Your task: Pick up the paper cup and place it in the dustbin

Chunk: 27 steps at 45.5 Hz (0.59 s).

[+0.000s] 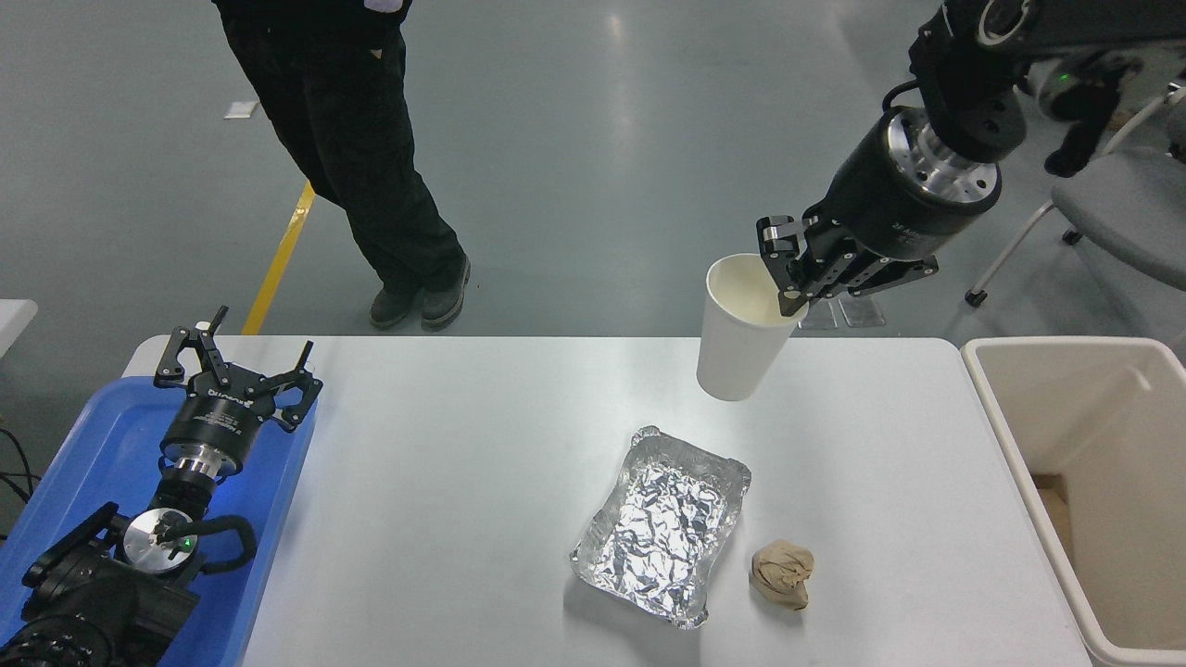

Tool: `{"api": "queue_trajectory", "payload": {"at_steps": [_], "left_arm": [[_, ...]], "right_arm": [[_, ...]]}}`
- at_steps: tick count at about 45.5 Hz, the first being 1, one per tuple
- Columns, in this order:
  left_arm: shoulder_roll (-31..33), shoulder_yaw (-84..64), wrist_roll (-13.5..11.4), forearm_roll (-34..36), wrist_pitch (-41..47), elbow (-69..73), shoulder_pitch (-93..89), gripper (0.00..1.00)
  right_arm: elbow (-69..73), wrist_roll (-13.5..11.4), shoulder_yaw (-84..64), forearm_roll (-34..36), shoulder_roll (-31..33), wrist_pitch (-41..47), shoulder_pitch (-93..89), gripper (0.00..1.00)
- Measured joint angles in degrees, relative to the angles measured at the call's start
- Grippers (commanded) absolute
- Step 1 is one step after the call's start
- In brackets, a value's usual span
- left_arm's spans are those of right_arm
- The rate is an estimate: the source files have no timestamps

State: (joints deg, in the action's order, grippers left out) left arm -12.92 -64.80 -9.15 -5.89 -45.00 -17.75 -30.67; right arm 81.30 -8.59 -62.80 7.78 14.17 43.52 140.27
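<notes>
Grey floor is showing beyond the white table point(445, 482); a person point(352, 139) in dark clothing is standing at the far side, left of centre. At the lower left, the left gripper point(236, 371) is resting parked over the blue tray point(83, 445), its fingers spread wide. Right of centre, the foil tray point(662, 523) and the paper wad point(783, 574) are lying on the table, just beside each other but apart. Above them, the right gripper point(789, 278) is pinching the cup point(741, 329) at its rim, one finger inside and one outside; the cup is hanging upright, apparently off the table near the far edge. At the far right, the dustbin point(996, 426) is standing against the table end, its mouth open.

Step in hand, as judged: transport, with the grasp and lift done. The next move is calling for travel rightward over the bin rim, then release above the opening.

Count: one cup; one dustbin; one foil tray; one wad; one blue tray; two grippers; one person.
</notes>
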Motion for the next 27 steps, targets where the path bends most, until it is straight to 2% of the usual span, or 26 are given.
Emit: {"api": "queue_trajectory", "payload": {"at_steps": [14, 27], "left_arm": [[0.00, -0.08, -0.08, -0.06, 0.00, 0.00, 0.10, 0.99], [-0.01, -0.22, -0.21, -0.09, 0.00, 0.04, 0.21, 0.99]], "right_arm": [[-0.01, -0.25, -3.44, 0.06, 0.89, 0.26, 1.64, 0.00], [-1.96, -0.41, -13.40, -1.44, 8.77, -1.28, 0.67, 0.00]]}}
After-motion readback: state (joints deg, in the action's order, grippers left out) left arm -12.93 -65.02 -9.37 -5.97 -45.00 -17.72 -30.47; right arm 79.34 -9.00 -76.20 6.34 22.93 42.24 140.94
